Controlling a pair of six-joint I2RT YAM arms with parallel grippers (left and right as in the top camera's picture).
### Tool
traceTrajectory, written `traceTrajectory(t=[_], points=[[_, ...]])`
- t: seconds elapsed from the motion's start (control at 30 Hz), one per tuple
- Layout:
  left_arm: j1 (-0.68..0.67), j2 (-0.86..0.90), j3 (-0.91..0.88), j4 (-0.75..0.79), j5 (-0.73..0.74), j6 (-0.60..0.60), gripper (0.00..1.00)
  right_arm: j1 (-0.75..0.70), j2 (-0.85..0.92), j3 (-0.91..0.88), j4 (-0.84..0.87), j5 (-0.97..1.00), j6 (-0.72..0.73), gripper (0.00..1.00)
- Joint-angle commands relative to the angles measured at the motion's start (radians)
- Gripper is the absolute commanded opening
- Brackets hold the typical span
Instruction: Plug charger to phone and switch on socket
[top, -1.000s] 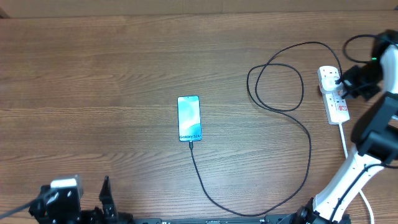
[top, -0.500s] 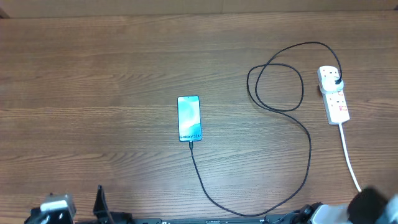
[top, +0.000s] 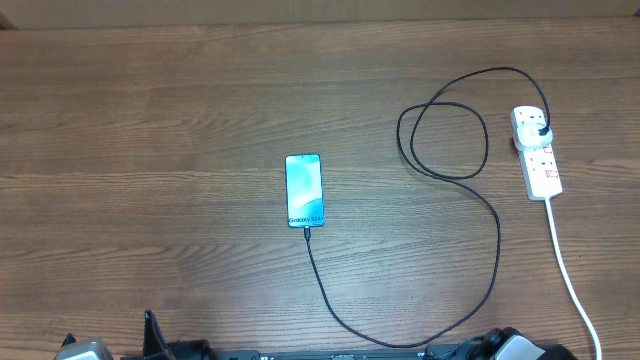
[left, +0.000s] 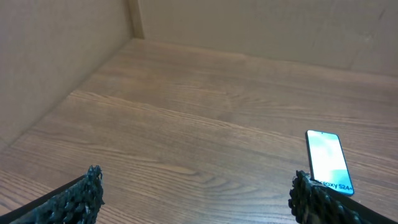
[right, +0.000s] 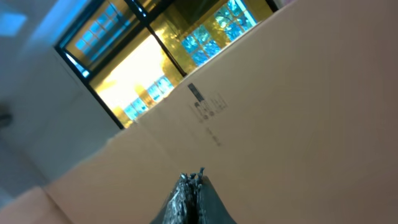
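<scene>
The phone (top: 304, 190) lies face up mid-table, its screen glowing blue-teal; it also shows in the left wrist view (left: 328, 160). The charger cable (top: 497, 240) runs from the phone's near end, loops across the table, and its white plug (top: 541, 128) sits in the white power strip socket (top: 540, 160) at the right. My left gripper (left: 199, 193) is open and empty, high over the table to the left of the phone. My right gripper (right: 194, 180) is shut on nothing and points up at a cardboard wall. In the overhead view both arms are only slivers at the bottom edge.
The socket's white cord (top: 570, 275) runs toward the near right edge. A cardboard wall (left: 56, 56) encloses the table on the left and at the back.
My right arm has left the socket and drawn back out of the overhead view to the near edge. My left arm has slid further out of the frame too.
</scene>
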Motion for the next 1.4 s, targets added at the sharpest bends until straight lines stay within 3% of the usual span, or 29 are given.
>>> traceTrajectory(t=[0.0,0.07,0.17,0.3,0.4,0.47,0.53,0.57,0.63,0.87,1.03,1.37], points=[[0.010,-0.046,0.000,0.004,-0.014,-0.013,1.00,-0.004,0.010,0.014,0.162,-0.005,0.248,0.04],[0.012,-0.090,0.000,0.004,-0.014,-0.013,1.00,-0.004,0.010,0.014,0.289,-0.006,0.343,0.04],[0.026,-0.142,0.003,-0.005,-0.015,-0.013,1.00,-0.001,0.010,0.014,0.429,-0.006,0.364,0.04],[0.051,-0.137,0.017,0.001,-0.014,-0.013,1.00,-0.001,-0.013,0.013,0.415,-0.039,0.354,0.05],[0.052,-0.137,0.016,-0.001,-0.014,-0.013,1.00,0.020,-0.039,0.013,0.272,-0.100,0.272,0.04],[0.052,-0.137,0.016,-0.001,-0.014,-0.013,1.00,0.097,-0.067,0.006,0.087,-0.090,0.103,0.04],[0.052,-0.137,0.016,-0.001,-0.014,-0.013,0.99,0.186,-0.093,-0.014,-0.042,-0.050,-0.045,0.04],[0.052,-0.137,0.016,0.000,-0.014,-0.013,1.00,0.296,-0.125,-0.054,-0.154,0.035,-0.154,0.04],[0.052,-0.137,0.016,0.038,-0.014,-0.013,1.00,0.404,-0.164,-0.114,-0.185,0.134,-0.161,0.04],[0.052,-0.137,-0.040,0.338,0.034,-0.092,1.00,0.640,-0.341,-0.375,-0.089,0.294,-0.247,0.07],[0.052,-0.137,-0.220,0.530,0.153,-0.093,1.00,0.665,-0.500,-0.565,0.013,0.359,-0.247,0.08],[0.052,-0.137,-0.713,1.112,0.328,-0.093,1.00,0.664,-0.811,-0.847,0.204,0.386,-0.247,0.12]])
